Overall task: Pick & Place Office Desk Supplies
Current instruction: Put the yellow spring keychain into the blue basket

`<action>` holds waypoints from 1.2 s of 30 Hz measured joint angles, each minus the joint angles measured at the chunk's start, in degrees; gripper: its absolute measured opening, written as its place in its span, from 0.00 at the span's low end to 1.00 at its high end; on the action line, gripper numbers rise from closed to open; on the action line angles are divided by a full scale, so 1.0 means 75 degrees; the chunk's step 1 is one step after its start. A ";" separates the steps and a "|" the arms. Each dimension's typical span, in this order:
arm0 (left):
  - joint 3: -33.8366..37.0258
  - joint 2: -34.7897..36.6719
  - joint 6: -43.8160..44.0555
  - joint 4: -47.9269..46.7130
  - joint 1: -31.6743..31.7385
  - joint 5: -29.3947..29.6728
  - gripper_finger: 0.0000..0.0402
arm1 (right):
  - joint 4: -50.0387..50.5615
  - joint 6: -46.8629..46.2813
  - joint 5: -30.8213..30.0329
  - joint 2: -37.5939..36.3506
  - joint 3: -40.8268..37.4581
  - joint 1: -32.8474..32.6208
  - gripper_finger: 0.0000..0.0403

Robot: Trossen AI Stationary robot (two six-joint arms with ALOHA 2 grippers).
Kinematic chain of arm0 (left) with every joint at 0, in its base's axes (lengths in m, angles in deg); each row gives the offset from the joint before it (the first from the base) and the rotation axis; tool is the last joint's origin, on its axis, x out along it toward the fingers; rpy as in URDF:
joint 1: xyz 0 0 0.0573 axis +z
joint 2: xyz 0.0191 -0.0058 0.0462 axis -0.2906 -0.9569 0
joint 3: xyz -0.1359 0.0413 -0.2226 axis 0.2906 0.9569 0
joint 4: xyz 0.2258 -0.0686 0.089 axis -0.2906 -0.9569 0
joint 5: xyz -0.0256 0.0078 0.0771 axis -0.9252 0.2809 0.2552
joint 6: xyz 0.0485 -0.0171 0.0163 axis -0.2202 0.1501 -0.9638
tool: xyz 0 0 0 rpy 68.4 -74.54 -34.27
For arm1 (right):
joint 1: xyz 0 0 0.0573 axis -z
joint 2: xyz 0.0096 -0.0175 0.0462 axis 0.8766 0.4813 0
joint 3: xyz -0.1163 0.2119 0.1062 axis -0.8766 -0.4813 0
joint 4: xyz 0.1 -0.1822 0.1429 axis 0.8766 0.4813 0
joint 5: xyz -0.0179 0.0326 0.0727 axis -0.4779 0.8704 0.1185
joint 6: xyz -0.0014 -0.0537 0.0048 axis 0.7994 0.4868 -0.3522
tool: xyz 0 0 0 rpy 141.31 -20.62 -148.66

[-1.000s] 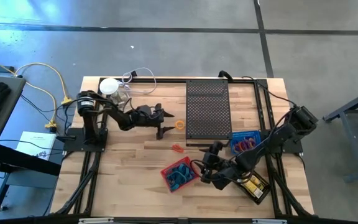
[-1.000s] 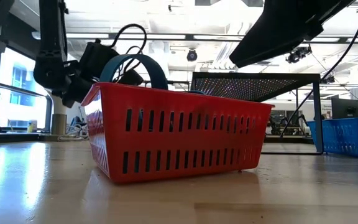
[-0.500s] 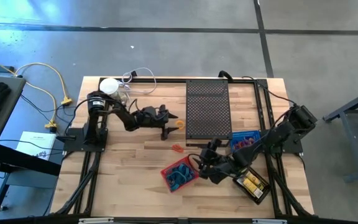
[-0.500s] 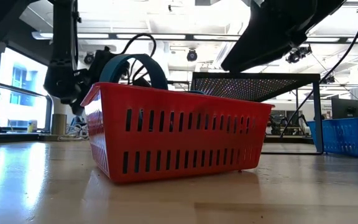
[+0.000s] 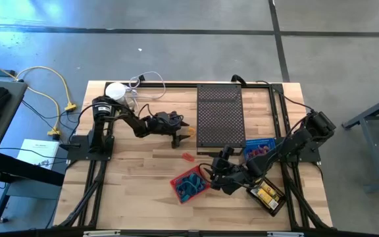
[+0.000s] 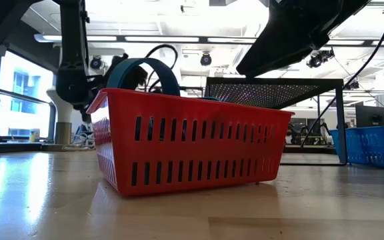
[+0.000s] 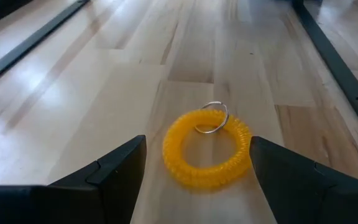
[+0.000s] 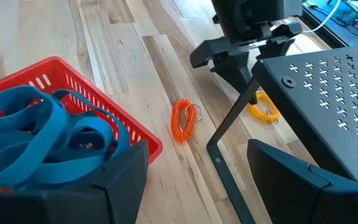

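Grey concrete floor surrounds a pale wooden table [image 5: 137, 178] edged with a black frame. Largest on the table is a black perforated tray [image 5: 220, 115], standing raised on thin legs at the far middle. A red basket [image 5: 189, 184] sits near the front middle, filled with blue elastic bands [image 8: 39, 134]; in the low view it fills the foreground, with one band arching over its rim. A blue basket [image 5: 260, 149] holding mixed coloured pieces sits just right of the tray's near end, and a black bin [image 5: 268, 195] with yellow packets [image 5: 266, 193] lies at the front right. A white round object [image 5: 115, 91] with a cable rests at the far left corner.

Left arm: reaches from its base at the left toward the tray; the left gripper [image 5: 178, 130] hangs low over the wood beside the tray's left edge, fingers spread wide apart, with a yellow coil ring [image 7: 206, 148] lying on the table between them, untouched, a small metal key ring on it.

Right arm: stretches from the right edge across the front; the right gripper [image 5: 217, 172] hovers just right of the red basket, fingers apart and empty.

An orange coil ring [image 8: 183, 119] lies on bare wood between the red basket and the tray.
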 joint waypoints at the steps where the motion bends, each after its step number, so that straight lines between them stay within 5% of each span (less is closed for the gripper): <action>1: -0.0060 0.0000 0.0006 -0.0109 0.0000 0.0036 0.69 | -0.0003 0.0000 0.0000 0.0000 0.0001 0.0000 0.65; 14: -0.0487 0.0035 0.0155 -0.1382 0.0000 0.0123 0.69 | -0.0061 0.0000 0.0000 0.0000 0.0000 0.0000 0.65; 27: -0.0513 0.0017 0.0140 -0.1362 -0.0035 0.0129 0.68 | -0.0064 0.0000 0.0000 0.0000 0.0001 0.0000 0.65; 36: -0.0519 0.0003 0.0177 -0.1291 -0.0035 0.0190 0.49 | -0.0061 0.0000 0.0001 0.0000 0.0000 0.0000 0.65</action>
